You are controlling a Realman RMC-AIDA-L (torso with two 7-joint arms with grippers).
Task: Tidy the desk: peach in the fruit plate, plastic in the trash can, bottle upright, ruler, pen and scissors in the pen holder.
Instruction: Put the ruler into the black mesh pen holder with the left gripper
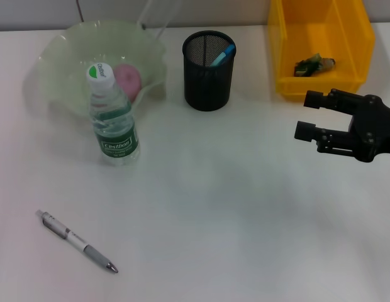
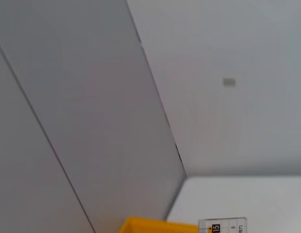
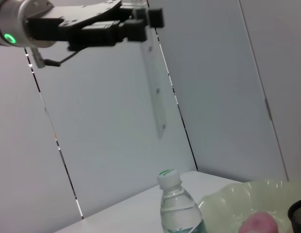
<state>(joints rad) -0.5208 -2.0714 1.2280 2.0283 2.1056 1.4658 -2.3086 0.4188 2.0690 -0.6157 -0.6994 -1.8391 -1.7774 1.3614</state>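
Note:
In the right wrist view my left gripper (image 3: 141, 22) hangs high above the desk, shut on the top end of a clear ruler (image 3: 154, 92) that dangles down; the ruler's tip (image 2: 223, 226) also shows in the left wrist view. Low over the desk's right side, my right gripper (image 1: 308, 115) is open and holds nothing. The peach (image 1: 127, 78) lies in the green fruit plate (image 1: 63, 56). In front of the plate the bottle (image 1: 113, 119) stands upright. The pen (image 1: 75, 241) lies at the near left. A blue-tipped item (image 1: 223, 55) stands in the black pen holder (image 1: 209, 78). The scissors are out of view. Crumpled plastic (image 1: 314, 65) lies in the yellow trash can (image 1: 352, 38).
The grey wall panels run right behind the desk. The trash can stands just behind my right gripper.

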